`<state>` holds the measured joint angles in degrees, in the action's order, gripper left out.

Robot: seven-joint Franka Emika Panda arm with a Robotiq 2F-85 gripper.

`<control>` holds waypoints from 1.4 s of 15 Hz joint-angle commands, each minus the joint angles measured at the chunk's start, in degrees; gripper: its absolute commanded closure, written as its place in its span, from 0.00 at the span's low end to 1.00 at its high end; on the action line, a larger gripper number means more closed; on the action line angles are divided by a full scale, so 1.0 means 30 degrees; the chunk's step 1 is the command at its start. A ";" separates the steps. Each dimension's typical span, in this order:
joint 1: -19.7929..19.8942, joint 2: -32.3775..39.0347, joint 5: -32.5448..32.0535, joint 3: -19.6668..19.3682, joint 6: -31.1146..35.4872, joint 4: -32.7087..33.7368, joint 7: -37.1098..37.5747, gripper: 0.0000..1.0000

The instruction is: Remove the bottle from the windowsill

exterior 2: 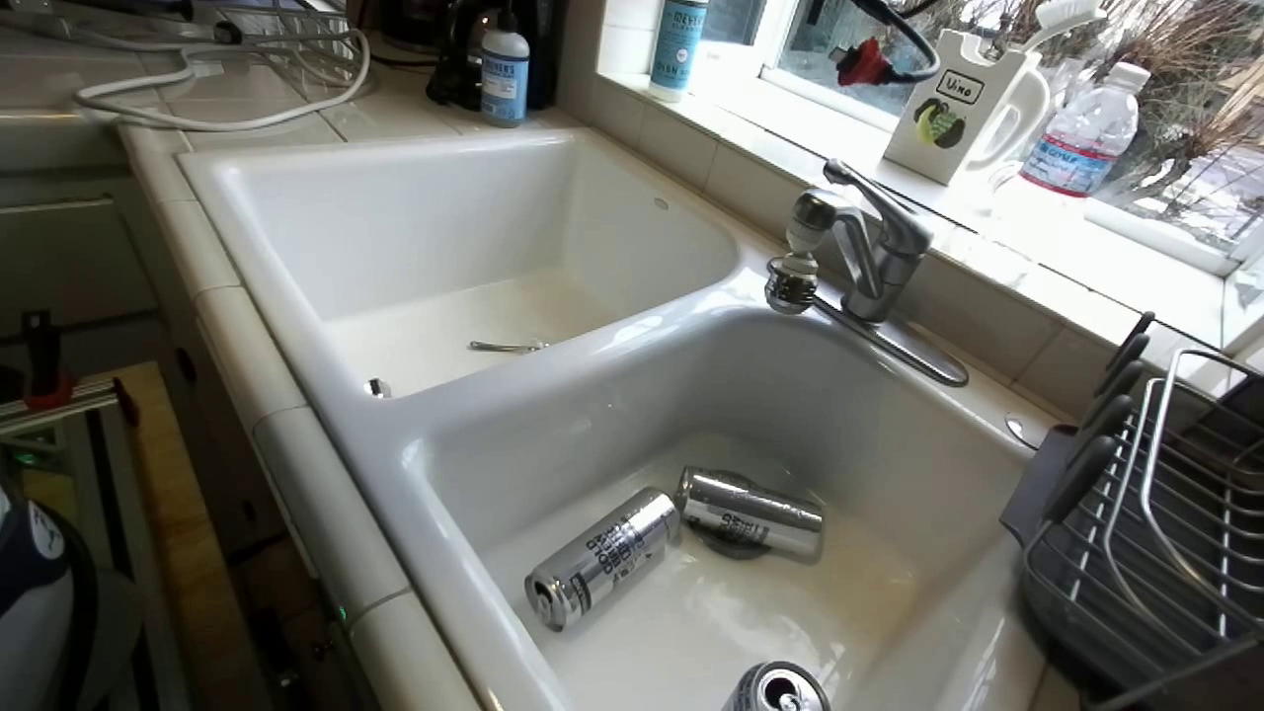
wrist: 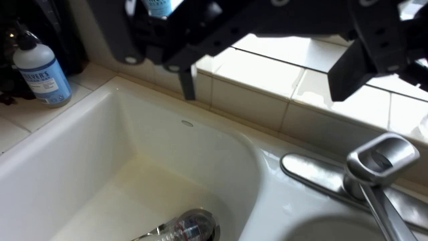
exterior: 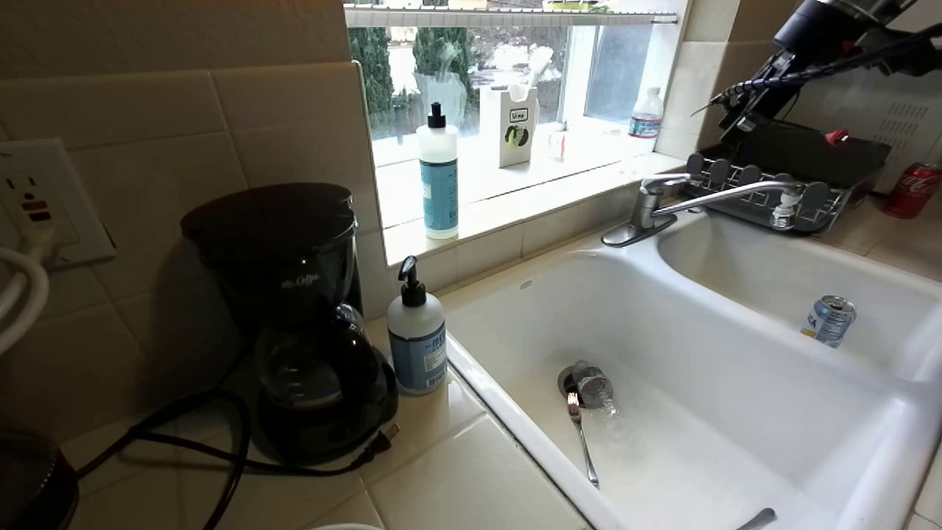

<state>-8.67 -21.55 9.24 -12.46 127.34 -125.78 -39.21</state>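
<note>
The bottle (exterior: pixel 439 180), tall and slim with teal-blue liquid and a dark nozzle cap, stands upright on the near-left end of the windowsill (exterior: pixel 508 210) in an exterior view. In an exterior view the bottle (exterior 2: pixel 679 47) is cut off at the top edge, on the windowsill (exterior 2: pixel 760 146). In the wrist view only the bottle's lower part (wrist: pixel 159 7) shows, behind my gripper's left linkage, beyond the windowsill's front tiles (wrist: pixel 260 70). My gripper (wrist: pixel 267 83) is open and empty, its fingers wide apart. In an exterior view my gripper (exterior: pixel 743 125) is above the dish rack, well away from the bottle.
A pump soap bottle (exterior: pixel 418 346) and black coffee maker (exterior: pixel 294 294) stand left of the sink. A faucet (exterior: pixel 647 210) rises before the sill. A white container (exterior: pixel 515 129) and water bottle (exterior: pixel 646 114) stand further along it. Cans (exterior 2: pixel 602 558) lie in the sink.
</note>
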 commanded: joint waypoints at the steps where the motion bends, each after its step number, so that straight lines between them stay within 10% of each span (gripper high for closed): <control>1: -0.1303 0.3222 0.2685 0.0325 0.0692 0.3270 -0.3286 0.00; 6: -0.1558 0.8168 0.6983 0.1974 -0.0157 0.8994 -0.7830 0.00; 11: -0.0368 1.1752 0.7944 0.4953 0.0282 1.3761 -0.5979 0.00; 17: 0.0464 1.1838 0.7492 0.6130 0.0682 1.3848 -0.5895 0.00; 21: -0.0834 1.2708 0.6607 0.5086 0.2646 1.4320 -0.0606 0.00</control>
<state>-9.24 14.29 31.03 3.59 131.40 -84.25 -50.18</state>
